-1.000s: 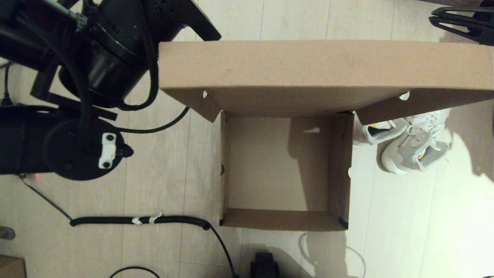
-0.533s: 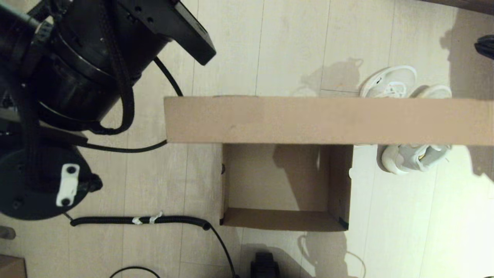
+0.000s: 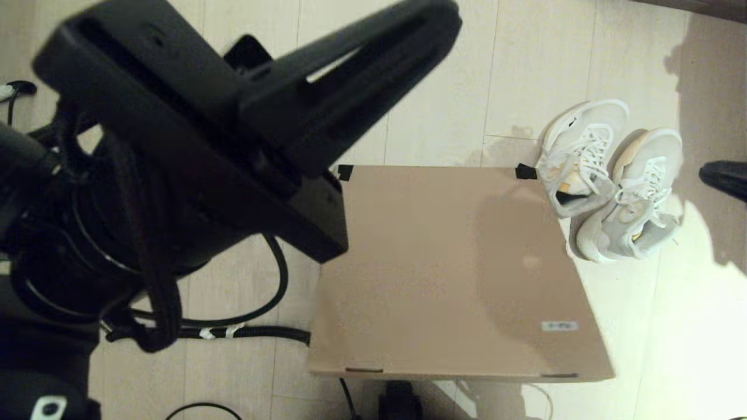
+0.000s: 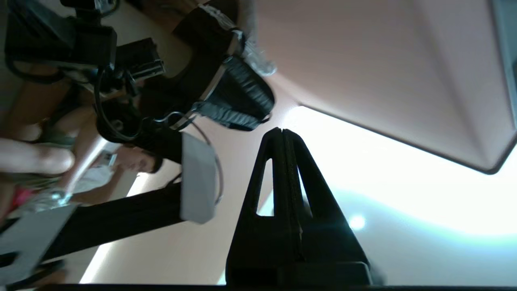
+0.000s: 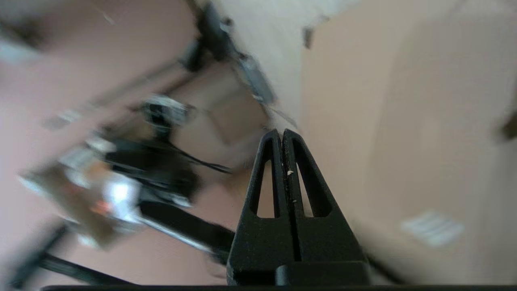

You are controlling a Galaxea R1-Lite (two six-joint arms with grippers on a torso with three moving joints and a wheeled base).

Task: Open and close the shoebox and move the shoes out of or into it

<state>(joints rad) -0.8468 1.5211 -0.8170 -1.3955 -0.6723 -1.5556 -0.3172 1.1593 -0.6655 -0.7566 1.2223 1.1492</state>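
The brown shoebox (image 3: 443,262) lies on the floor with its lid most of the way down over it. Dark tape (image 3: 525,171) marks the lid's two far corners, and a small white label (image 3: 559,326) sits near its front right. Both white shoes (image 3: 583,153) stand side by side on the floor just beyond the box's far right corner. My left gripper (image 3: 446,20) is raised high and close to the camera, left of the box, shut on nothing (image 4: 281,131). My right gripper (image 5: 281,132) is shut and empty, with the shoebox lid (image 5: 404,121) beside it; its dark tip (image 3: 723,178) shows at the right edge.
Black coiled cables (image 3: 257,333) lie on the pale wooden floor left of the box. A dark part of the robot's base (image 3: 400,402) sits just in front of it. My left arm hides much of the left side.
The lid has swung down from upright most of the way down over the empty box. My left arm has risen and come nearer the camera. Both shoes now show fully.
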